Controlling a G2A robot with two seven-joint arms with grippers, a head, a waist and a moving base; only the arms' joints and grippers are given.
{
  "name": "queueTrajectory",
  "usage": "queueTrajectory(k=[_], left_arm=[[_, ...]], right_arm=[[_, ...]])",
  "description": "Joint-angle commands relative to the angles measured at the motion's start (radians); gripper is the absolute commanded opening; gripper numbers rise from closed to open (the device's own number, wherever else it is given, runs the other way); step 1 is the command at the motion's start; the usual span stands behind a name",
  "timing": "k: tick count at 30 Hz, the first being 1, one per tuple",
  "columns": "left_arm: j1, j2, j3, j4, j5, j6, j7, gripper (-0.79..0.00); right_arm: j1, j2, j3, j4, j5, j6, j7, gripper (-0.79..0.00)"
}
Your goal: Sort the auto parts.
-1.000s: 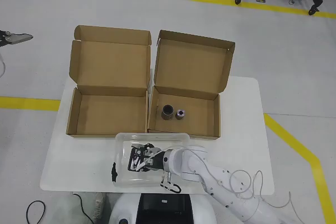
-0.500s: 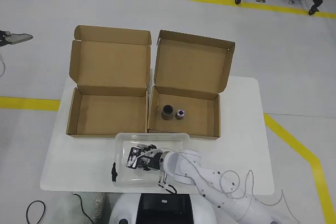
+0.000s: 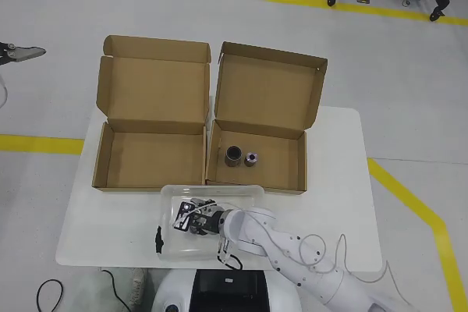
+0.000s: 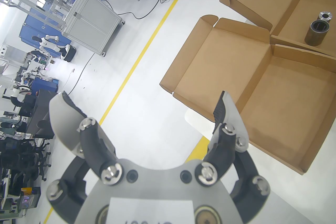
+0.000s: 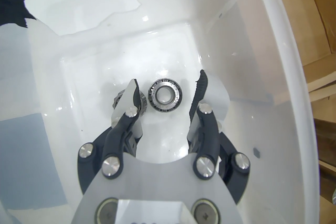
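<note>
Tabletop (image 3: 335, 156), white and smooth, is carrying everything. Two open boxes of matte corrugated cardboard are lying side by side on its far half: the left box (image 3: 148, 160) is showing a bare floor, and the right box (image 3: 281, 165) is holding two parts. Just in front of them a clear plastic bin (image 3: 210, 189) is sitting, its walls glossy and rounded.

The right gripper (image 5: 167, 86) is hanging inside the bin with its jaws spread wide, straddling a part. The left gripper (image 4: 144, 104) is hovering over the floor well off the table, jaws wide apart and gripping nothing.

In the right box a dark steel sleeve (image 3: 233, 155) is standing upright, with a smaller bright ring (image 3: 252, 157) just beside it.

Between the right jaws a roller bearing (image 5: 164, 98) is lying flat on the bin floor, bore facing up. A second bearing (image 5: 117, 100) is lying close beside it, half hidden behind one finger.

The bearing is looking like polished steel: dense for its size, rigid, slick, hardly fragile. Pinching across its ribbed outer ring is seeming the surest hold, since the slippery floor is likely letting it skid and the neighbour is crowding one finger's path
</note>
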Motion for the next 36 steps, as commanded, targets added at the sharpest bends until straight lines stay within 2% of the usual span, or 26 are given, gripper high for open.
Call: queueTrajectory(k=[1, 11, 20, 25, 36], left_arm=[[0.000, 0.000, 0.000, 0.000, 0.000, 0.000, 0.000, 0.000], [0.000, 0.000, 0.000, 0.000, 0.000, 0.000, 0.000, 0.000], [0.000, 0.000, 0.000, 0.000, 0.000, 0.000, 0.000, 0.000], [0.000, 0.000, 0.000, 0.000, 0.000, 0.000, 0.000, 0.000], [0.000, 0.000, 0.000, 0.000, 0.000, 0.000, 0.000, 0.000]], right_arm=[[0.004, -0.004, -0.003, 0.010, -0.003, 0.005, 0.003, -0.394], [0.015, -0.024, -0.012, 0.032, -0.015, 0.031, 0.058, -0.394], [-0.024, -0.013, 0.020, -0.024, -0.047, 0.043, 0.093, -0.394], [-0.040, -0.009, 0.031, -0.031, -0.051, 0.022, 0.069, -0.391], [-0.026, -0.029, 0.017, 0.027, -0.037, 0.012, 0.033, -0.397]])
